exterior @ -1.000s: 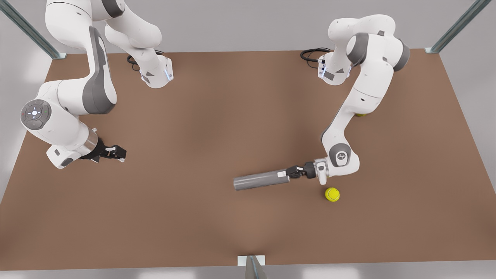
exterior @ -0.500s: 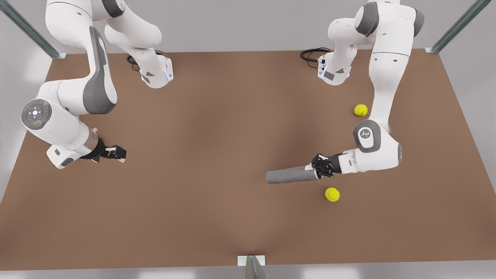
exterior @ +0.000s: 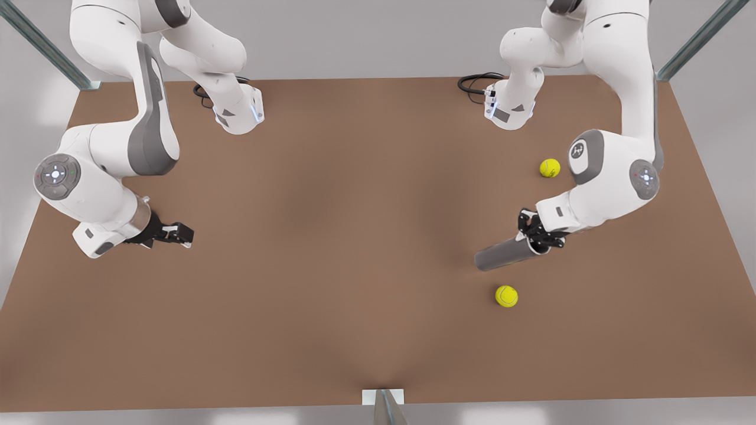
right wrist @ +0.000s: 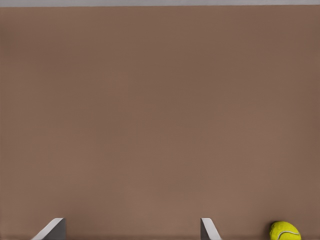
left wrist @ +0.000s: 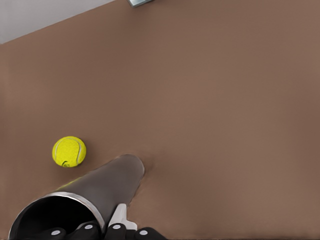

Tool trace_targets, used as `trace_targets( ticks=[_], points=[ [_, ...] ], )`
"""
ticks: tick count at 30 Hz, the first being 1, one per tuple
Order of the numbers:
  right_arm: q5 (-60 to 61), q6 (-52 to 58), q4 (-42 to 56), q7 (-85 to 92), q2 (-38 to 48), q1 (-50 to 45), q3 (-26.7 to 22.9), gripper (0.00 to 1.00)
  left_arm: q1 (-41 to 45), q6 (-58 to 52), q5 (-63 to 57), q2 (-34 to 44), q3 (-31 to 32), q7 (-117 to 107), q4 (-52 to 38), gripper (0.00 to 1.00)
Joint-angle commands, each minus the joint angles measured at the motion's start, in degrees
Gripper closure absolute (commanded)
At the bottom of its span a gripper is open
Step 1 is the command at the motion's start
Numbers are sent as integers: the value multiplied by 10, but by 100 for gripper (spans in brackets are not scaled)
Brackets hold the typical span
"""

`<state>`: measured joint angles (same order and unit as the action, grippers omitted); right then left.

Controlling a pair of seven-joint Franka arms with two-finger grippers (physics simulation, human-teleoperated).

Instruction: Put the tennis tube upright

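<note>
Tilting up off the surface [exterior: 331, 248], the tennis tube [exterior: 502, 255] has swung from lying nearly flat half a second ago to a clear slant, and it has been carried toward the front view's right. The left hand [exterior: 536, 236] is clamped on the tube's hollow rimmed end; in the left wrist view its fingers [left wrist: 120, 220] pinch the rim wall, one inside the mouth and one outside, with the tube [left wrist: 95, 195] running away from the camera and its closed far end low near or on the surface, though I cannot tell whether it touches. One tennis ball [exterior: 506, 296] lies near that far end, toward the front edge, apart from the tube; a second ball [exterior: 549, 167] sits behind the left arm, well clear. The right hand [exterior: 171, 235] waits at the front view's left, well apart from the work, its fingers spread wide with nothing between them, as the two pads [right wrist: 52, 229] in the right wrist view show. The lift is well under way but the tube is far from vertical, so my judgement is that the wrist must go on rotating until the closed end stands squarely down; a rim pinch offers little hold, so slipping is a fair risk.
</note>
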<state>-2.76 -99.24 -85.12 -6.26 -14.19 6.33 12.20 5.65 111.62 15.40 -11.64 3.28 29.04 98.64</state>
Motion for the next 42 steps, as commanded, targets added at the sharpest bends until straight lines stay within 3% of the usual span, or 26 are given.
trace_targets(
  ticks=[1,8,22,23,24,25,42],
  points=[
    [0,0,0,-1,0,0,0,0,-1,-22,-89,5,-2,-237,0,79],
    [0,0,0,-1,2,1,0,0,-4,-21,-133,-1,-32,-261,-1,79],
    [0,0,0,3,2,4,0,0,-19,18,-152,-59,-32,-265,-2,79],
    [0,0,0,3,2,4,0,0,-19,18,-153,-59,-32,-264,-2,58],
    [0,0,0,3,2,4,0,0,-19,18,-178,-61,-32,-267,-2,26],
    [0,0,0,3,2,4,0,0,-19,18,-186,-61,-31,-269,-2,0],
    [0,0,0,1,2,3,0,0,-16,10,-185,-46,-30,-289,-2,0]
  ],
)
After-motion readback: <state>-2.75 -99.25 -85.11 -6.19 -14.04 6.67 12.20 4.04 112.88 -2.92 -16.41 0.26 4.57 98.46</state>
